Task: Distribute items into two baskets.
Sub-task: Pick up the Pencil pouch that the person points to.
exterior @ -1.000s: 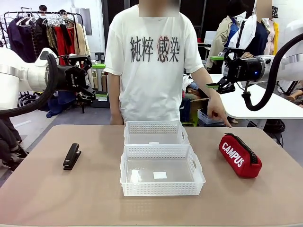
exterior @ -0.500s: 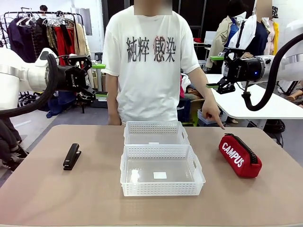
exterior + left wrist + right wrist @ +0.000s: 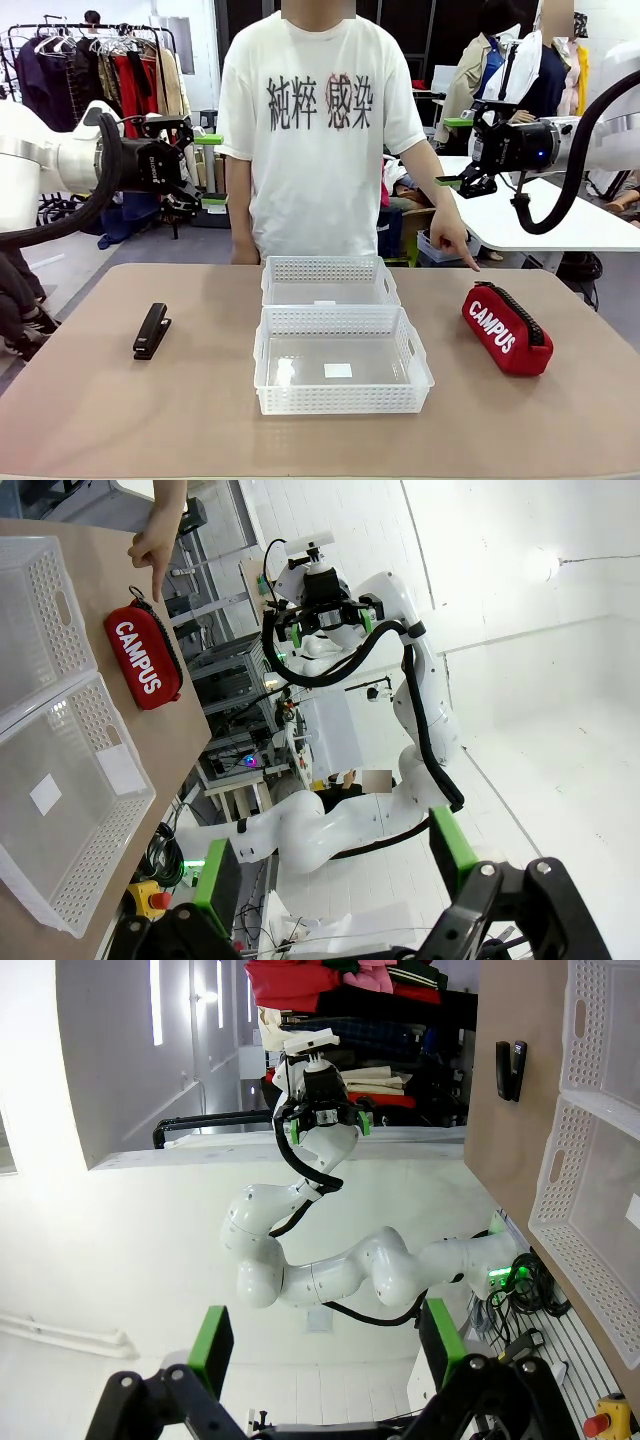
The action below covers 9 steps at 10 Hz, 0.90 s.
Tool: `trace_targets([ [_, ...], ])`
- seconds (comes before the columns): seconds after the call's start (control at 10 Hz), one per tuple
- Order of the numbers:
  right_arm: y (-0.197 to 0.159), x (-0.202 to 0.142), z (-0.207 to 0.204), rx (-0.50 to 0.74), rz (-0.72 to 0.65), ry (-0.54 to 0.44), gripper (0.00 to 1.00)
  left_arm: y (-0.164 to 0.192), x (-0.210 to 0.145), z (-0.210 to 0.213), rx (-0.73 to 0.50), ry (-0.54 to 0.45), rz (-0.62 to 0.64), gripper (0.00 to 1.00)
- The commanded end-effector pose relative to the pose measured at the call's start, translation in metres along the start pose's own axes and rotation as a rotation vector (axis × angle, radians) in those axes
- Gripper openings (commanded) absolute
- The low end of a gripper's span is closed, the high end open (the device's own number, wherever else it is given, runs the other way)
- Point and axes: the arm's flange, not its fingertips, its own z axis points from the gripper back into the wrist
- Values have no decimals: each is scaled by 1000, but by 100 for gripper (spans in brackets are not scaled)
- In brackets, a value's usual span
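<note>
Hanging in the air above the far left side of the brown table point(image 3: 110, 420), the left pincer point(image 3: 211, 170) has its two black, green-padded fingers spread wide and grips nothing. The right pincer point(image 3: 452, 152) is raised above the far right side, likewise spread and free of any load.

Two matching white rectangular plastic baskets with perforated lattice sides stand in the middle of the table, touching end to end. The near basket point(image 3: 340, 398) has a small white label on its clear bottom, and the far basket point(image 3: 330, 268) sits directly behind it.

A small black stapler point(image 3: 152, 330) lies flat on the table to the left of the baskets, well apart from them. A red zippered fabric pouch point(image 3: 507, 328) with white "CAMPUS" lettering and a black zip lies on the table to the right of the baskets, turned at a slant.

A person in a white printed T-shirt stands at the far edge. The person's hand point(image 3: 452, 243) hangs at the far right with its index finger pointing down, near the far end of the pouch but apart from it.
</note>
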Motion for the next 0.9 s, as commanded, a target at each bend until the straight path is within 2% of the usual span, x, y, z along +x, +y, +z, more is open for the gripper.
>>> trace_targets([
  [0.0, 1, -1, 0, 2, -6, -2, 100, -2, -1, 1, 4, 2, -5, 100],
  [0.8, 1, -1, 0, 2, -6, -2, 100, -2, -1, 1, 4, 2, -5, 100],
])
